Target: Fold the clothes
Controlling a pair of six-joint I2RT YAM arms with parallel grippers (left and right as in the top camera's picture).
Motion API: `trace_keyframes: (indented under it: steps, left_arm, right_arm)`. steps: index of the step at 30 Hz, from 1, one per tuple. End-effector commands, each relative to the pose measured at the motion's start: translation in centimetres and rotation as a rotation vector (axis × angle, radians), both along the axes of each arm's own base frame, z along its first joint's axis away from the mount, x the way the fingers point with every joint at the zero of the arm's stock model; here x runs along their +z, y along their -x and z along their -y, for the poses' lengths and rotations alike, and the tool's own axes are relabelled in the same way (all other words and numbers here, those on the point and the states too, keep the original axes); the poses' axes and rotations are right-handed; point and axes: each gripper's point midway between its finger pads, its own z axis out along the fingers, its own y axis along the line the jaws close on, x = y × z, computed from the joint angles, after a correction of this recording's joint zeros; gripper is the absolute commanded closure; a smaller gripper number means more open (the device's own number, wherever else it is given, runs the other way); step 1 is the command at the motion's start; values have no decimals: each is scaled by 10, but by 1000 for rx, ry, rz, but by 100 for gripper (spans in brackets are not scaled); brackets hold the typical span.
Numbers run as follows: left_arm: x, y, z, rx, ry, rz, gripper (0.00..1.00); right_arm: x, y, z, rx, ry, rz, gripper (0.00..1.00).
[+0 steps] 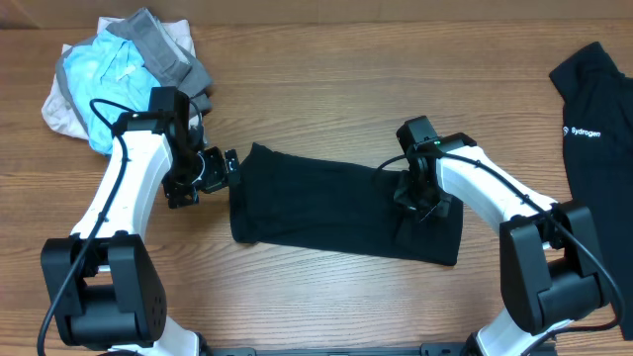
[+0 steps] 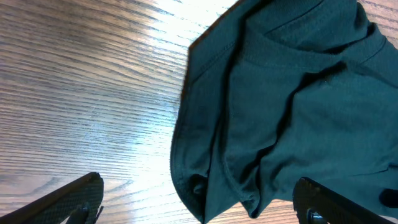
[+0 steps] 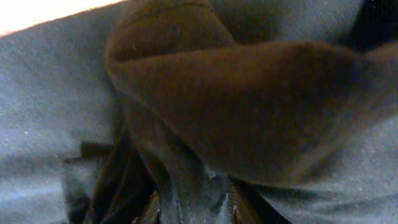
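Bare table [image 1: 336, 297] around the clothes [image 1: 326, 203]

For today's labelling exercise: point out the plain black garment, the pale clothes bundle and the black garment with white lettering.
plain black garment [image 1: 326, 203]: overhead view, middle of the folded strip.
pale clothes bundle [image 1: 104, 71]: overhead view, its light-blue part.
lettered black garment [image 1: 603, 89]: overhead view, cloth above the lettering.

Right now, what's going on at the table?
Two arms are folding the plain black garment, which lies as a long folded strip between them. The left gripper hovers open at its left edge, holding nothing. The right gripper is down on the strip's right end with fabric bunched at its fingers; whether it grips is unclear.
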Motion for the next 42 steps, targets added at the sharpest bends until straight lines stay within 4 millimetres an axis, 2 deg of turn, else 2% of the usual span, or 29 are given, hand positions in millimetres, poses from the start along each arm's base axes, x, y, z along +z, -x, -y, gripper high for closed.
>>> trace_keyframes:
  steps: [1,5,6,7,8,9,11,14,19,21,23,25,26,29,30,33,36,42]
  left_arm:
    - [-3,2,1,1,-5,-10,0]
    - [-3,2,1,1,-6,-10,0]
    - [-3,2,1,1,-6,-10,0]
    - [-3,2,1,1,-6,-10,0]
    - [-3,2,1,1,-6,-10,0]
    - [-3,2,1,1,-6,-10,0]
    - [-3,2,1,1,-6,-10,0]
    - [-3,2,1,1,-6,-10,0]
    - [-3,2,1,1,-5,-10,0]
    - [-3,2,1,1,-5,-10,0]
    - [-3,2,1,1,-5,-10,0]
    - [-3,2,1,1,-5,-10,0]
    - [-3,2,1,1,-5,-10,0]
    - [-3,2,1,1,-5,-10,0]
    - [-3,2,1,1,-5,-10,0]
    - [-3,2,1,2,-5,-10,0]
    - [-3,2,1,1,-5,-8,0]
    - [-3,2,1,1,-5,-9,0]
  right_arm:
    - [29,-14,-5,-5,-24,59,65]
    - [81,-29,-9,-7,-48,131,62]
    - [94,-32,-9,-12,-55,155,57]
    - [109,-36,-6,-22,-64,183,47]
    - [120,-39,-4,-33,-78,209,31]
    - [130,-42,-1,-48,-98,232,27]
    - [144,-47,1,-33,-175,268,26]
    - [151,-49,3,29,-310,271,25]
    - [144,-51,13,100,-546,274,24]
    - [137,-48,18,105,-634,266,29]
    - [129,-44,21,106,-705,259,42]
    - [118,-40,24,92,-776,254,63]
    - [112,-39,26,82,-805,250,71]
    - [89,-34,30,27,-880,239,89]
    - [82,-34,30,18,-897,242,92]
    - [65,-34,25,17,-946,262,92]
    - [60,-38,16,22,-1041,295,92]
    - [30,-37,16,12,-1034,274,89]
